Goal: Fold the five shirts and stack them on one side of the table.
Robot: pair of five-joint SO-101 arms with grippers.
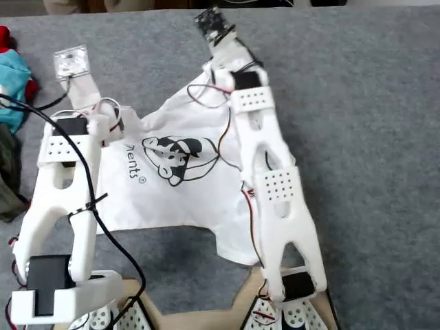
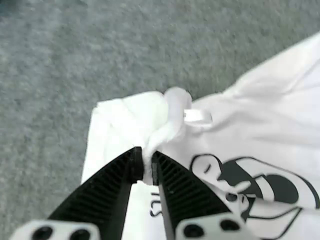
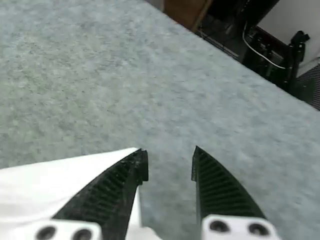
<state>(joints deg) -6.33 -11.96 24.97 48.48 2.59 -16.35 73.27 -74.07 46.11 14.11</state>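
Found the white cotton T-shirt with a black cartoon print (image 1: 172,199) spread, somewhat rumpled, on the grey felt table top (image 1: 357,103) between the two arms. Held a bunched ridge of its cloth, just beside the small white neck tag (image 2: 197,116), in the left gripper (image 2: 145,167), jaws pressed nearly together on the fabric. Showed the right gripper (image 3: 168,165) spread at the shirt's far edge, one jaw over the white cloth, the other over bare felt, nothing pinched. Judged the cloth to lie base-ward of those open jaws, so called for a slight shift inward before closing. Noted a heap of teal, red and dark clothes (image 1: 10,89) beyond the left arm.
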